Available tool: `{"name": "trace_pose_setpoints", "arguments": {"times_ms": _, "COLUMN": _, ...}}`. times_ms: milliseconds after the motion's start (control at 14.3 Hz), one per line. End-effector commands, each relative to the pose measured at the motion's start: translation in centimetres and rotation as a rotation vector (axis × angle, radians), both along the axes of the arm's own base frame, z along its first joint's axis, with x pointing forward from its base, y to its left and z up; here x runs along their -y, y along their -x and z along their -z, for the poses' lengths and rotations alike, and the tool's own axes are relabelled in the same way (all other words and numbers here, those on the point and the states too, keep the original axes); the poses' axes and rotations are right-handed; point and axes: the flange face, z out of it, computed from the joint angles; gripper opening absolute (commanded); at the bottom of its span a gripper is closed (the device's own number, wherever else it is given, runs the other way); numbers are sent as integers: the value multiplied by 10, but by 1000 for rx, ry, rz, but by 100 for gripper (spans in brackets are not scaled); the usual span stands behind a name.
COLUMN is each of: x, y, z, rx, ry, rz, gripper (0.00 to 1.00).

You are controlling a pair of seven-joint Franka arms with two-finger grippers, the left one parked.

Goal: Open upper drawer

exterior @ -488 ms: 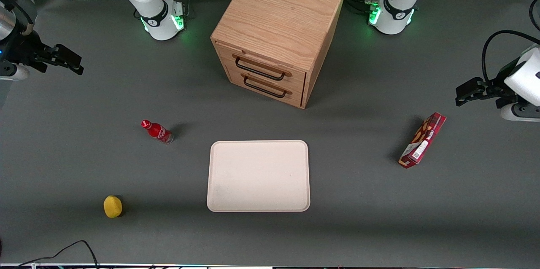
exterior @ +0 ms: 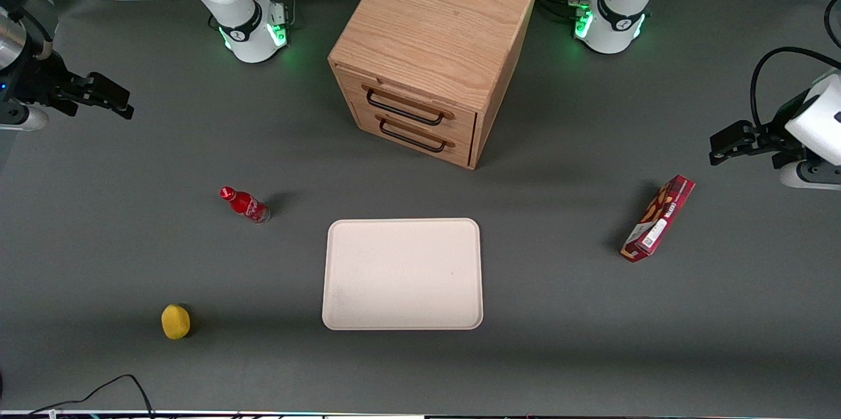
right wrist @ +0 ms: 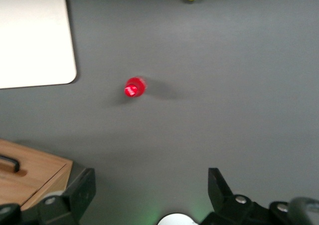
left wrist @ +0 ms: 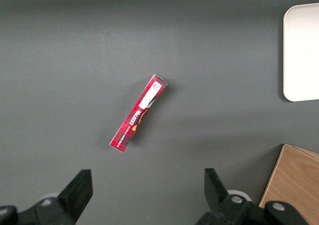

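The light oak cabinet (exterior: 437,38) stands at the middle of the table, toward the robot bases. Its upper drawer (exterior: 420,104) is shut, and its long black wire handle (exterior: 403,108) sits just above the lower drawer's matching handle (exterior: 412,137). My right gripper (exterior: 125,102) hovers above the table at the working arm's end, far sideways from the cabinet, open and empty. In the right wrist view the open gripper (right wrist: 149,195) hangs over bare mat, with a corner of the cabinet (right wrist: 35,175) and a bit of a black handle (right wrist: 10,163) beside it.
A red bottle (exterior: 244,204) stands between the gripper and the cream tray (exterior: 402,273). It also shows in the right wrist view (right wrist: 134,87). A yellow fruit (exterior: 175,321) lies nearer the camera. A red snack box (exterior: 658,219) lies toward the parked arm's end.
My right gripper has shifted a little toward the cabinet. Nothing else has moved.
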Motion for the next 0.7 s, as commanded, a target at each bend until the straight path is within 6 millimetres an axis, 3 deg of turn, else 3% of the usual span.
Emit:
{"name": "trace_pose_setpoints", "arguments": {"times_ms": 0, "x": -66, "y": 2, "z": -7, "rx": -4, "ry": -63, "rz": -287, "gripper": 100}}
{"name": "trace_pose_setpoints", "arguments": {"times_ms": 140, "x": -117, "y": -4, "z": 16, "rx": -51, "ry": -118, "rz": -479, "gripper": 100}}
{"name": "trace_pose_setpoints", "arguments": {"times_ms": 488, "x": -249, "y": 5, "z": 71, "rx": -112, "ry": -296, "rz": -775, "gripper": 100}}
{"name": "trace_pose_setpoints", "arguments": {"times_ms": 628, "x": -290, "y": 6, "z": 103, "rx": -131, "ry": -337, "rz": -872, "gripper": 100}}
